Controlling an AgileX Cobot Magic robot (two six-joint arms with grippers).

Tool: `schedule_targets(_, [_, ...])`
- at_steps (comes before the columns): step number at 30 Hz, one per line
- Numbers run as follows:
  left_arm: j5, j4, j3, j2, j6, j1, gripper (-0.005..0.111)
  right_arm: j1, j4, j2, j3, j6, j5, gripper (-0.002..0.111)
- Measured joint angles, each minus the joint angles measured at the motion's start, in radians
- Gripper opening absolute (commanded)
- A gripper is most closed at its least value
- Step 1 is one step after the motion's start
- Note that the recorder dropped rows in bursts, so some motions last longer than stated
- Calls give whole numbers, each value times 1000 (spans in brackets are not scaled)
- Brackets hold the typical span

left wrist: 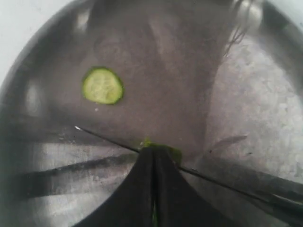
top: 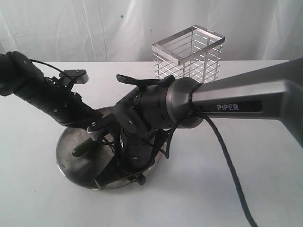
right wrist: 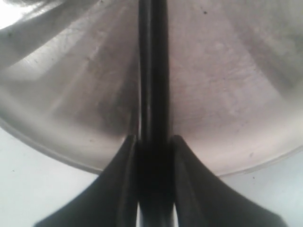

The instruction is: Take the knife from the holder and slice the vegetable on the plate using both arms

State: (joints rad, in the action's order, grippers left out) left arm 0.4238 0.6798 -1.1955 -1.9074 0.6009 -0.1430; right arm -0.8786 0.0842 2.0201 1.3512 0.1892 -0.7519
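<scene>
The steel plate (top: 71,161) lies at the front left of the white table. On it, my left gripper (top: 93,136), shut with nothing between its fingers, holds the dark-green vegetable (top: 79,150) down from above, and a sliver of its green end (left wrist: 176,154) shows past the fingertips. One cut round slice (left wrist: 102,86) lies flat on the plate (left wrist: 265,109). The knife's thin dark blade (left wrist: 109,140) crosses the plate right at the vegetable's end. My right gripper (right wrist: 154,142) is shut on the black knife (right wrist: 154,71), which points out over the plate (right wrist: 222,94). In the exterior view the right gripper (top: 125,171) reaches down over the plate's near side.
The silver wire holder (top: 189,52) stands at the back of the table, behind the right arm, with nothing showing inside it. The grey PiPER tube (top: 246,101) and a black cable (top: 227,161) cross the right half. White cloth hangs behind.
</scene>
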Motion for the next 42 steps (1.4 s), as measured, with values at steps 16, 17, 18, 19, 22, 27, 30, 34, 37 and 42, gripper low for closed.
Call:
schedule_targets(16, [-14, -16, -9, 67, 4, 5, 0, 0, 2, 0, 0, -6, -4, 0])
schedule_targets(17, [-16, -16, -11, 79, 4, 5, 0, 0, 2, 0, 0, -8, -4, 0])
schedule_targets(18, [-18, -16, -14, 88, 4, 5, 0, 0, 2, 0, 0, -10, -4, 0])
schedule_targets(19, [-18, -17, -14, 91, 4, 5, 0, 0, 2, 0, 0, -12, -4, 0])
schedule_targets(22, [-18, -18, -14, 94, 4, 5, 0, 0, 2, 0, 0, -14, -6, 0])
schedule_targets(27, [-32, -18, -14, 94, 4, 5, 0, 0, 2, 0, 0, -16, -6, 0])
schedule_targets(30, [-44, -18, -14, 94, 4, 5, 0, 0, 2, 0, 0, -16, -6, 0])
schedule_targets(34, [-47, -18, -14, 77, 4, 5, 0, 0, 2, 0, 0, -16, -6, 0])
schedule_targets(37, [-52, -18, -8, 34, 4, 5, 0, 0, 2, 0, 0, -16, -6, 0])
schedule_targets(42, [-63, -9, -4, -60, 6, 5, 0, 0, 2, 0, 0, -16, -9, 0])
